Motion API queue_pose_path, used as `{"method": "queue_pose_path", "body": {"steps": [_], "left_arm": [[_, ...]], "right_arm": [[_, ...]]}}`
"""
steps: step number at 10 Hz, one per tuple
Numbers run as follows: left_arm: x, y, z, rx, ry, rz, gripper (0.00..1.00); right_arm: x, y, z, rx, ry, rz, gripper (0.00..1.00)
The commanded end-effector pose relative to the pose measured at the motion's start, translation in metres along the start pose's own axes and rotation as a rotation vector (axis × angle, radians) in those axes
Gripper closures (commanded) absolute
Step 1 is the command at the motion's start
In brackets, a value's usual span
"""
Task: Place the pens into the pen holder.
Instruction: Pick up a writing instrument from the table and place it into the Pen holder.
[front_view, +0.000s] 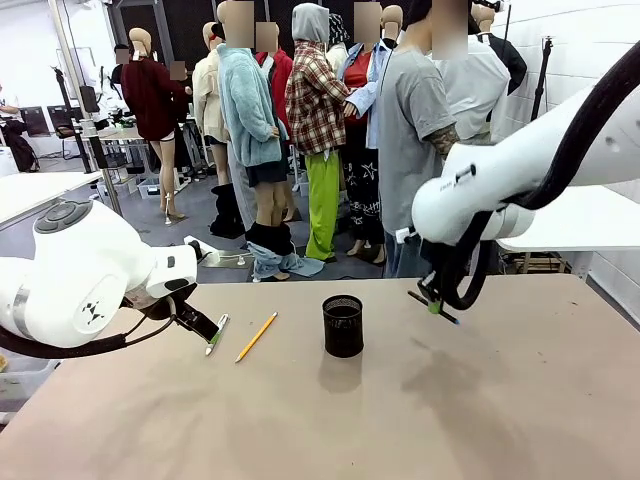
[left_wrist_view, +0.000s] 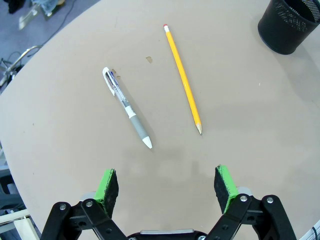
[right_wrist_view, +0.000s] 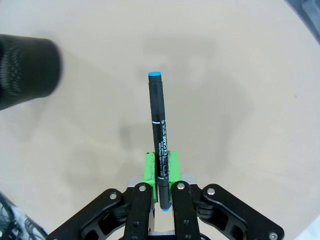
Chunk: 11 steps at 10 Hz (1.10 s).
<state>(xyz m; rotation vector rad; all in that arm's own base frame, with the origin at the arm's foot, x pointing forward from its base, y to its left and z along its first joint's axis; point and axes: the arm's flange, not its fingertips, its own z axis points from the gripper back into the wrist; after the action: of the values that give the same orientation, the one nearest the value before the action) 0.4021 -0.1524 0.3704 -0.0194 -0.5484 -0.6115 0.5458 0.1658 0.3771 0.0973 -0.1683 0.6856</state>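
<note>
— What is the right gripper (right_wrist_view: 161, 169) doing?

— Its green pads are pressed onto the dark pen (right_wrist_view: 159, 125). The pen juts out ahead of the fingers, with its blue tip farthest from them. The gripper hangs above the table (front_view: 480, 420), and the pen holder (right_wrist_view: 25, 70) stands ahead of it and off to one side, apart from the pen.

— And the left gripper (left_wrist_view: 166, 184)?

— It is spread wide, with nothing between the pads. On the table ahead of it lie the silver-white pen (left_wrist_view: 127, 107), nearer the picture-left pad, and the yellow-orange pencil (left_wrist_view: 184, 80), nearer the other. Neither touches the fingers. The holder stands upright beyond the pencil, between the two grippers.
</note>
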Motion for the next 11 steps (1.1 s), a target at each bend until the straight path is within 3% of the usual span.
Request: {"method": "queue_pose_path", "body": {"steps": [1, 5, 7, 8, 11], "left_arm": [[0.0, 0.002, 0.001, 0.0, -0.002, 0.004, 0.0], [0.0, 0.002, 0.001, 0.0, -0.002, 0.004, 0.0], [0.0, 0.002, 0.001, 0.0, -0.002, 0.004, 0.0], [0.0, 0.002, 0.001, 0.0, -0.002, 0.004, 0.0], [0.0, 0.002, 0.001, 0.0, -0.002, 0.004, 0.0]], "right_arm": [[-0.014, 0.001, 0.029, 0.114, -0.08, 0.072, 1.0], [-0.003, 0.039, 0.062, 0.381, -0.325, 0.311, 1.0], [0.005, 0.057, 0.05, 0.522, -0.391, 0.398, 1.0], [0.01, 0.062, 0.042, 0.592, -0.474, 0.419, 1.0], [0.021, 0.08, 0.036, 0.713, -0.575, 0.453, 1.0]]}}
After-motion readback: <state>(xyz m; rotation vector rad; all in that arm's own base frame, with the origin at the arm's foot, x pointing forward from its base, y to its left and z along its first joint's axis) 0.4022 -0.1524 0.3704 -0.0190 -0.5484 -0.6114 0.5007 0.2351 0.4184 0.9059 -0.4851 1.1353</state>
